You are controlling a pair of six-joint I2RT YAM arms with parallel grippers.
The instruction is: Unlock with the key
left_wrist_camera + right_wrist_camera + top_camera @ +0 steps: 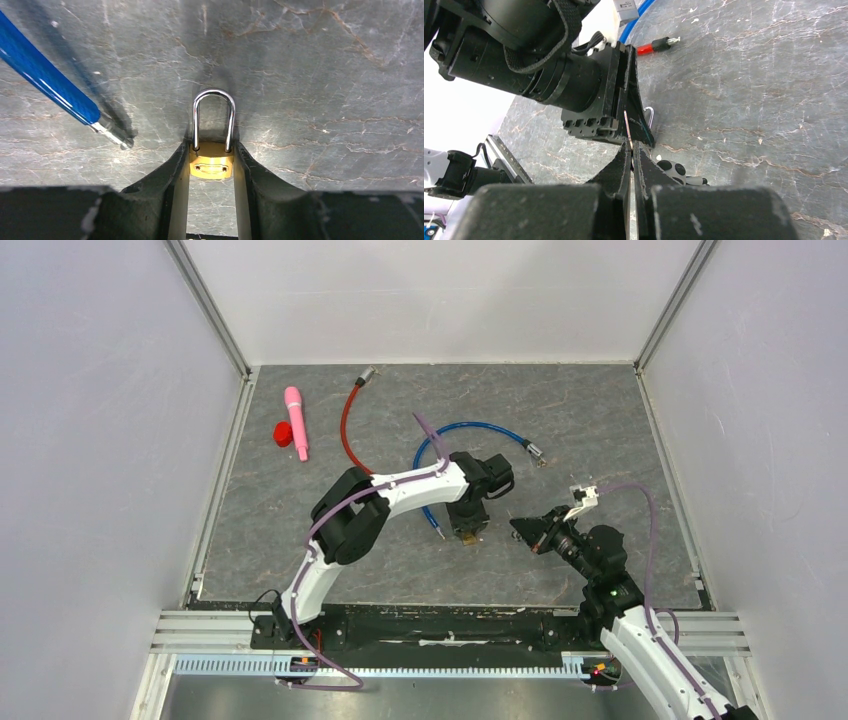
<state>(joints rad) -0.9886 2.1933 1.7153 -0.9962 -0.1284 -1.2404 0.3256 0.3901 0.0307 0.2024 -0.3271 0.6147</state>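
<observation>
A small brass padlock (pixel 211 162) with a steel shackle (pixel 214 117) lies on the grey table, clamped between the fingers of my left gripper (pixel 211 150). In the top view the left gripper (pixel 467 528) points down at mid-table with the padlock (pixel 467 537) at its tip. My right gripper (pixel 632 146) is shut on a thin metal key (pixel 626 127). The key's blade sticks out toward the left gripper and the padlock's shackle (pixel 650 114), a short gap away. A black-and-white panda charm (pixel 674 170) hangs beside the right fingers. In the top view the right gripper (pixel 524 530) is just right of the padlock.
A blue cable (pixel 470 430) curves behind the left gripper, its metal end near the padlock (pixel 112 134). A red cable (pixel 347 425), a pink stick (pixel 296 422) and a red cap (pixel 284 433) lie at the back left. White walls enclose the table.
</observation>
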